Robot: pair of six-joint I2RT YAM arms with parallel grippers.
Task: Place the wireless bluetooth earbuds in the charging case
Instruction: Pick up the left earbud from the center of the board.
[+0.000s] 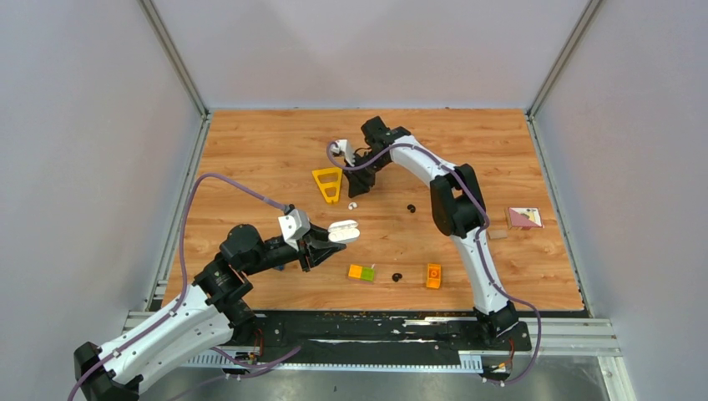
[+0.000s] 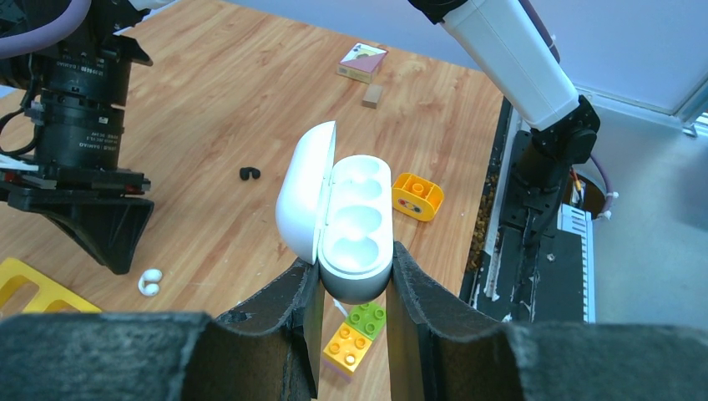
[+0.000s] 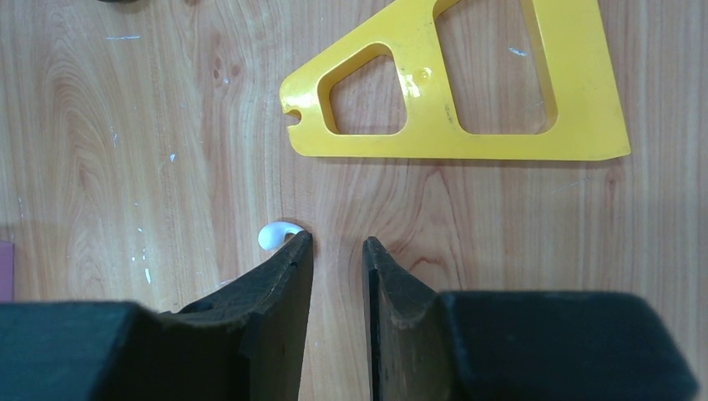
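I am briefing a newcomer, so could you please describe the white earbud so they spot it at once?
Find the yellow triangular frame on the table. Just past its narrow tip lies the white earbud, beside the right gripper. It is the only white bud; the other two earbuds are black.

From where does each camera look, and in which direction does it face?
Top external: above and behind, looking down at the table; left arm and right arm show.
Left wrist: looks past the left fingers and the open charging case they hold, toward the right arm.
Right wrist: looks down at a slant; right fingers, a white earbud beside them.
Shared: both wrist views show that earbud and the yellow triangle.
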